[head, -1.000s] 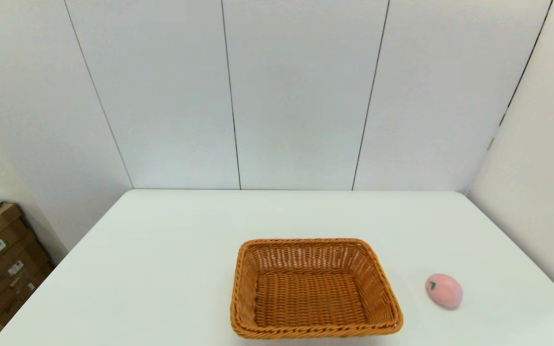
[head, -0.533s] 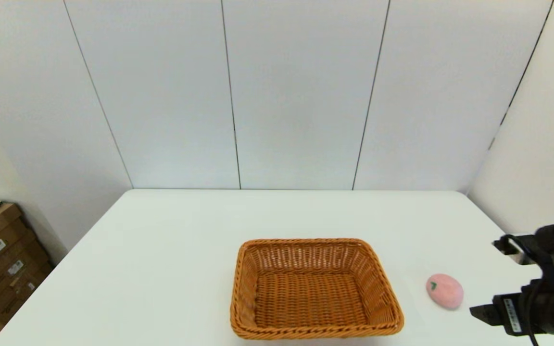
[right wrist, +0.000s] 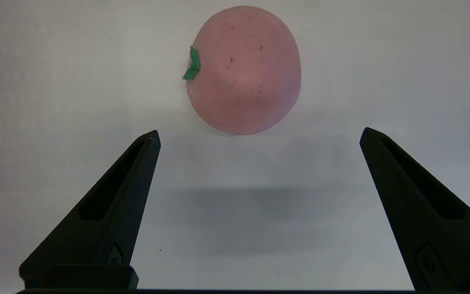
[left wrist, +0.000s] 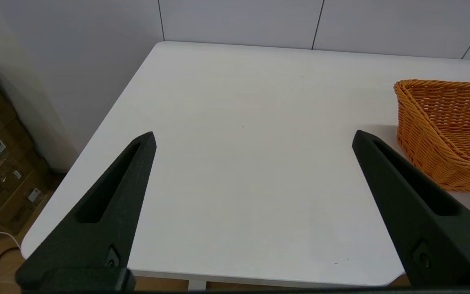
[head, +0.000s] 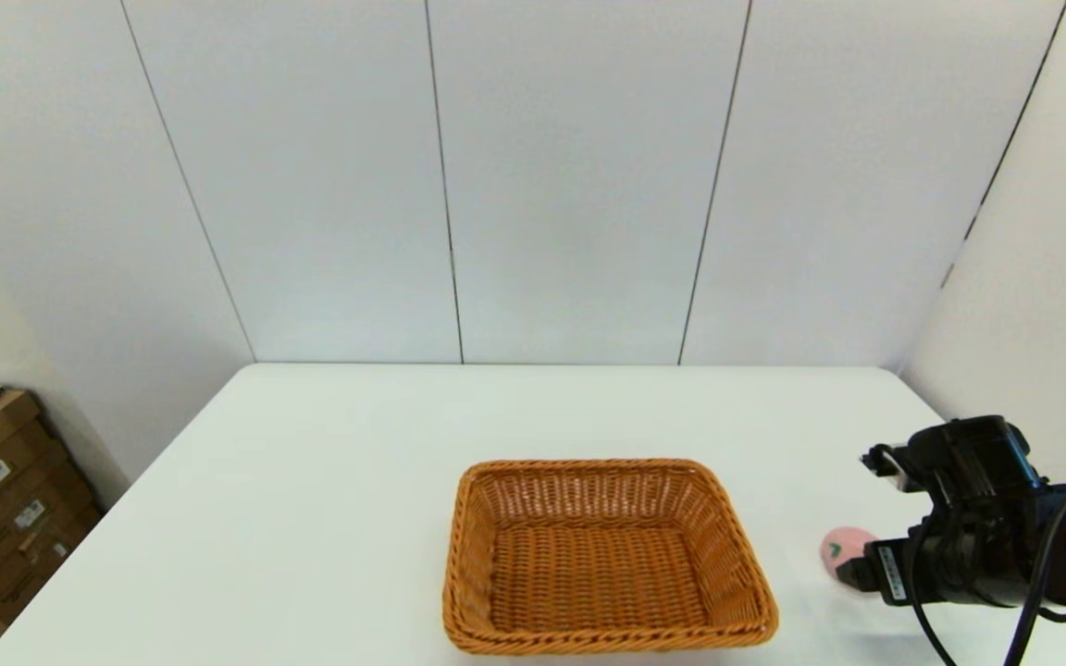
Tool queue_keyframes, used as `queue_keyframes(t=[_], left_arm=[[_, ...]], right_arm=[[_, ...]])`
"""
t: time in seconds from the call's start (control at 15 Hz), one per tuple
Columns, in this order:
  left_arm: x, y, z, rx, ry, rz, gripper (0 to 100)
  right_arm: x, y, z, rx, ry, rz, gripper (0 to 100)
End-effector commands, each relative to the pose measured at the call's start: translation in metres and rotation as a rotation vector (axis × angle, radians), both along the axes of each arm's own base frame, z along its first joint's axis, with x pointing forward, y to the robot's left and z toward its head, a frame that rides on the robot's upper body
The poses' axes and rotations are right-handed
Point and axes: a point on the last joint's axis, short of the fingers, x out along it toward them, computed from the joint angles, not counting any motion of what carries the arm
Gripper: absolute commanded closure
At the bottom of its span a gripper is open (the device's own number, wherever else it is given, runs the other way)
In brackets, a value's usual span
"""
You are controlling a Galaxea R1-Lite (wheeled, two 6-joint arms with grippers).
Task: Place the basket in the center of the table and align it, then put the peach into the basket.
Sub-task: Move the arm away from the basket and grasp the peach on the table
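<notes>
The right end effector (right wrist: 259, 134) hung spread wide just short of the peach (right wrist: 245, 69), which lay on the tabletop (head: 329, 518) right of the empty basket (head: 602, 555). Reaching for the peach seemed in hand; next, advance and close. The left end effector (left wrist: 253, 136) sat wide, parked.

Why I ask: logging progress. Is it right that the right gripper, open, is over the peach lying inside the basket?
Not quite. The peach lies on the table, outside the empty basket, as the head view shows. The right gripper is open near it.
</notes>
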Motion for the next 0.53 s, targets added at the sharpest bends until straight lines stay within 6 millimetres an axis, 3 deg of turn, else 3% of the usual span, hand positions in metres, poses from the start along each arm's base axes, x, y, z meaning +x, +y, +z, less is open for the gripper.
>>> queue_keyframes(t=[0.07,0.33,0.53], left_arm=[[0.000,0.000,0.000,-0.001,0.000,0.001,0],[0.000,0.000,0.000,-0.004,0.000,0.001,0],[0.000,0.000,0.000,-0.004,0.000,0.003,0]], right_arm=[[0.001,0.000,-0.002,0.002,0.008,0.001,0],[0.005,0.002,-0.001,0.041,-0.003,0.002,0],[0.012,0.002,-0.013,0.048,-0.009,-0.008,0]])
